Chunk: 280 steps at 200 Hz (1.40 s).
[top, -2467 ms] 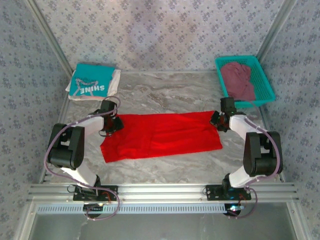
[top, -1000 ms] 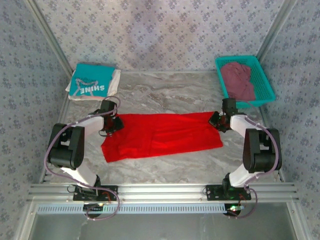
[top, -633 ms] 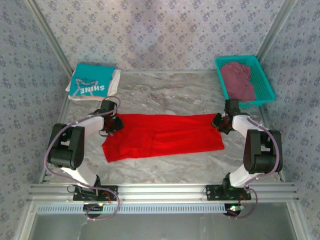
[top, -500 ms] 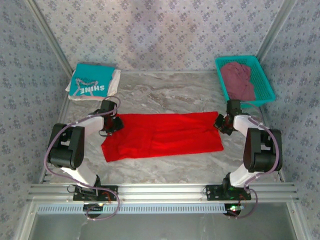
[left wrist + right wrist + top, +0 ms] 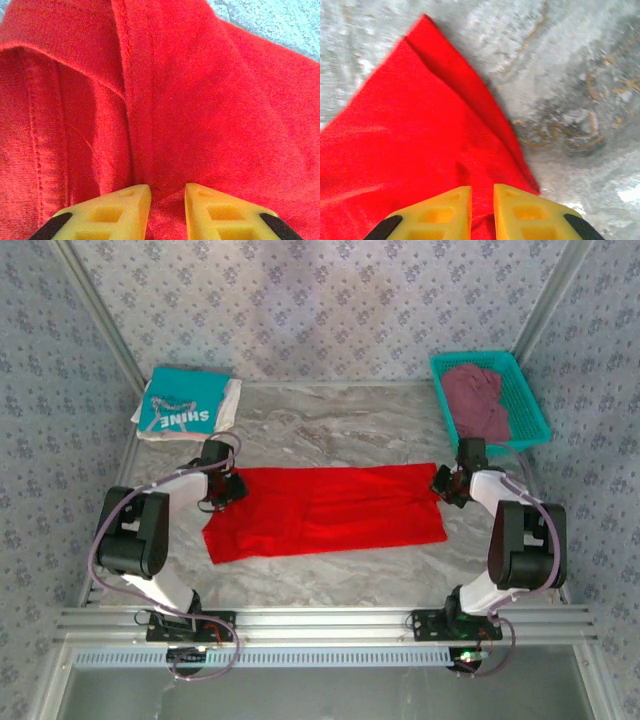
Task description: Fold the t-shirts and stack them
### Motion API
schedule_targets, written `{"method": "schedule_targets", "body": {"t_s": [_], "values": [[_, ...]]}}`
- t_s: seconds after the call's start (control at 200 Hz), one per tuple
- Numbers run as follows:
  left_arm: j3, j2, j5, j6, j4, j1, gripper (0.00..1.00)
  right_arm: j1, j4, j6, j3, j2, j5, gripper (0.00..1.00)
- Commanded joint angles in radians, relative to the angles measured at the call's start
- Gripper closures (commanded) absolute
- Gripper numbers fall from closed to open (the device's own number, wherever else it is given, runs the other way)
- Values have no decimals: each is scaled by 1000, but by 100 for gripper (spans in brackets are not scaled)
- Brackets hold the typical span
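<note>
Part open just over a stitched fold of the soft red t-shirt (image 5: 320,510) is the left gripper (image 5: 167,192), the right gripper (image 5: 482,192) slightly parted

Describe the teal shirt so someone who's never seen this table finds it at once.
On the marble table, look to the far left corner, away from the basket. The teal t-shirt lies folded there on a white t-shirt; it alone bears white SHINE lettering.

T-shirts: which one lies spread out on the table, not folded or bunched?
The bright red t-shirt, mid-table. The teal SHINE t-shirt sits folded at far left; the maroon t-shirt is bunched in the basket.
</note>
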Motion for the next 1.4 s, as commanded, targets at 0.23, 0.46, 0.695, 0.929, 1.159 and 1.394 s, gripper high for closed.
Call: {"method": "schedule_targets", "body": {"t_s": [0.23, 0.46, 0.695, 0.929, 1.159, 1.394], "values": [[-5, 40, -1, 26, -78, 11, 73, -26, 133, 55, -5, 79, -119, 75], [-11, 51, 7, 27, -66, 11, 73, -23, 229, 86, -1, 166, -170, 77], [-11, 52, 2, 31, -60, 11, 73, -42, 232, 86, -18, 107, -134, 93], [1, 50, -10, 38, -69, 16, 74, -81, 106, 102, -10, -7, -66, 93], [14, 60, -11, 47, -76, 24, 73, -110, 55, 46, -15, -17, -72, 72], [29, 69, -13, 46, -90, 30, 73, -111, 66, 28, -17, 28, -95, 70]]}}
